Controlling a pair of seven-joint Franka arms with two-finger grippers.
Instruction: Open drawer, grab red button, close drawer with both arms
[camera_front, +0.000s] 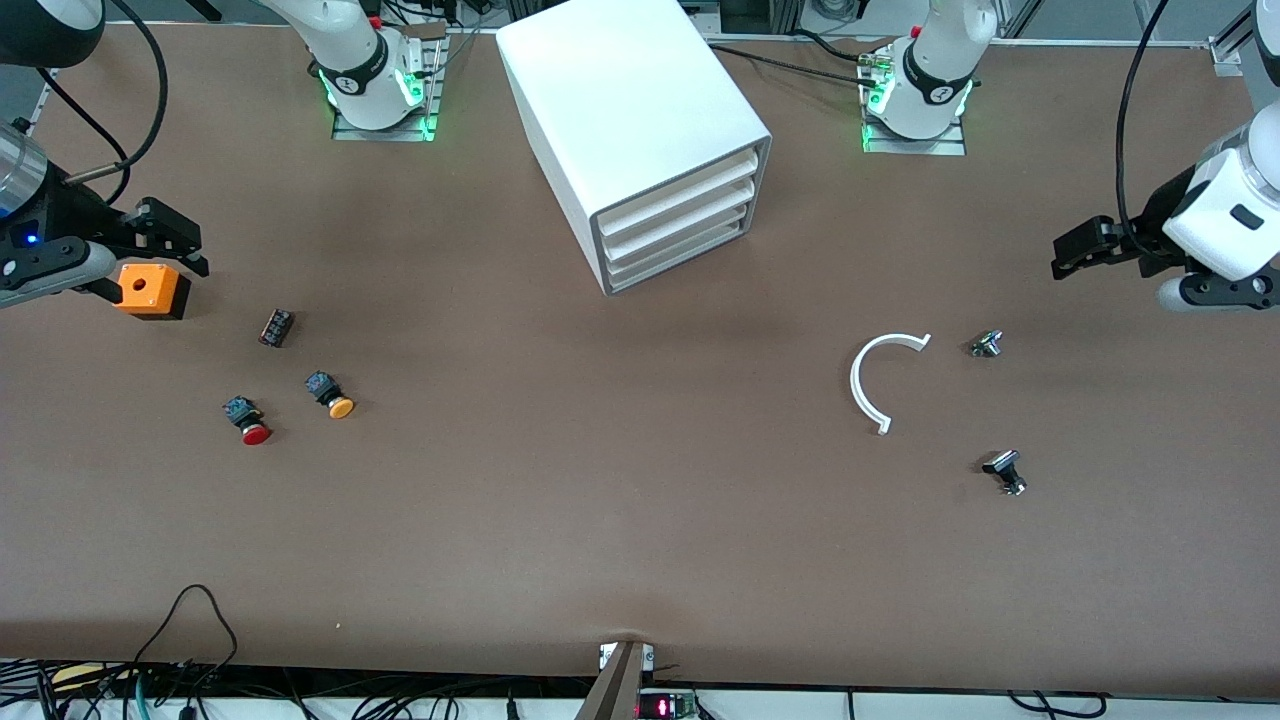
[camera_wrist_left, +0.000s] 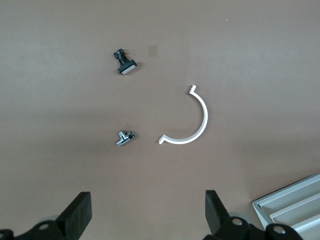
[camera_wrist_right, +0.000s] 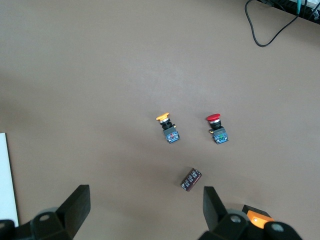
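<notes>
The white cabinet (camera_front: 640, 120) stands at the table's back middle, and its four tray drawers (camera_front: 675, 232) are all shut. The red-capped button (camera_front: 251, 421) lies on its side toward the right arm's end; it also shows in the right wrist view (camera_wrist_right: 216, 128). My right gripper (camera_front: 185, 245) hangs open and empty over the table by the orange box, apart from the button; its open jaws frame the small dark block in the right wrist view (camera_wrist_right: 146, 202). My left gripper (camera_front: 1072, 250) hangs open and empty over the left arm's end, also seen in the left wrist view (camera_wrist_left: 147, 207).
An orange-capped button (camera_front: 332, 394) lies beside the red one. An orange box with a hole (camera_front: 150, 290) and a small dark block (camera_front: 276, 327) lie farther back. A white C-shaped piece (camera_front: 880, 380), a small metal part (camera_front: 986, 344) and a black part (camera_front: 1005, 470) lie toward the left arm's end.
</notes>
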